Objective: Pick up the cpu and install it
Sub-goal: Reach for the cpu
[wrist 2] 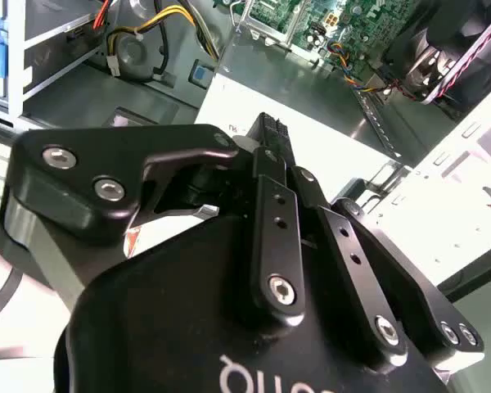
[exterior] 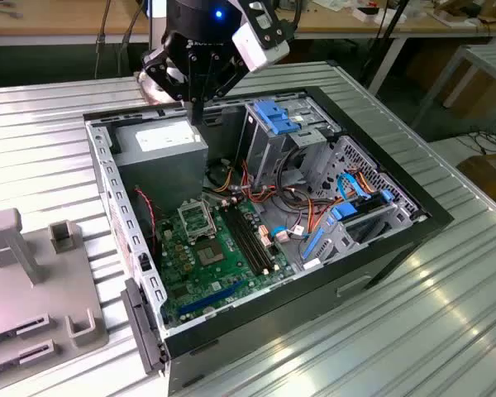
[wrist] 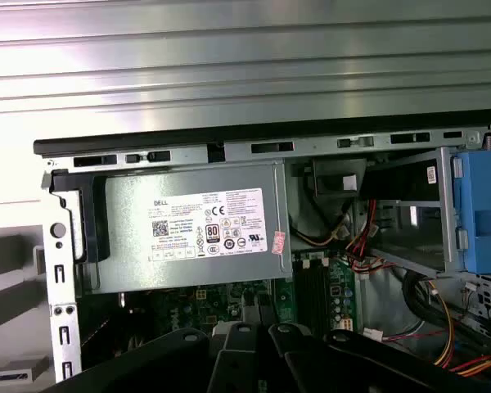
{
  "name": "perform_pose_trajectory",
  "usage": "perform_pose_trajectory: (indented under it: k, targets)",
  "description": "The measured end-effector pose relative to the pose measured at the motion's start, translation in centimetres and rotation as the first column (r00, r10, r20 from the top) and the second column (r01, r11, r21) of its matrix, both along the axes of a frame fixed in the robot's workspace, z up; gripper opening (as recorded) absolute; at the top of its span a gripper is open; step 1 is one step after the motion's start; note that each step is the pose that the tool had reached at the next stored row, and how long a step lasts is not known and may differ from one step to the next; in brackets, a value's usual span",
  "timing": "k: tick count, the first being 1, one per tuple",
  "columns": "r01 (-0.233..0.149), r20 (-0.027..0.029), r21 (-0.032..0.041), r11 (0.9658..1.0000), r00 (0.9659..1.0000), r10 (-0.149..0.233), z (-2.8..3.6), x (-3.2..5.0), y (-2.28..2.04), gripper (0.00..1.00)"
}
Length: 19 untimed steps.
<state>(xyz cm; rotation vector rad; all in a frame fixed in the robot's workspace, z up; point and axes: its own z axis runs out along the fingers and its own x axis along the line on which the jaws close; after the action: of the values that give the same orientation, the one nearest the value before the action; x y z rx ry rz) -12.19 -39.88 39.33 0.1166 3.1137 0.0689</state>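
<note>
Hovering over PSU (exterior: 161, 147): gripper (exterior: 197, 114), tip down.

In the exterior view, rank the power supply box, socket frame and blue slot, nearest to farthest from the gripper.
1. The grey metal power supply box, beneath the gripper.
2. The silver hinged socket frame, on the green motherboard.
3. The long blue plastic slot, at its camera-side edge.

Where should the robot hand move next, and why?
Probably slide the gripper from above the grey power supply toward the socket frame on the green motherboard, because it hangs over the supply, not the board. It does not carry the cpu.
</note>
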Motion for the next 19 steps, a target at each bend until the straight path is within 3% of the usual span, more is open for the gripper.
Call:
perform_pose_trajectory:
  k: [19]
  targets:
    - [0.0,0.0,0.0,1.0,1.0,0.0,-0.01,-0.48,0.0,0.11]
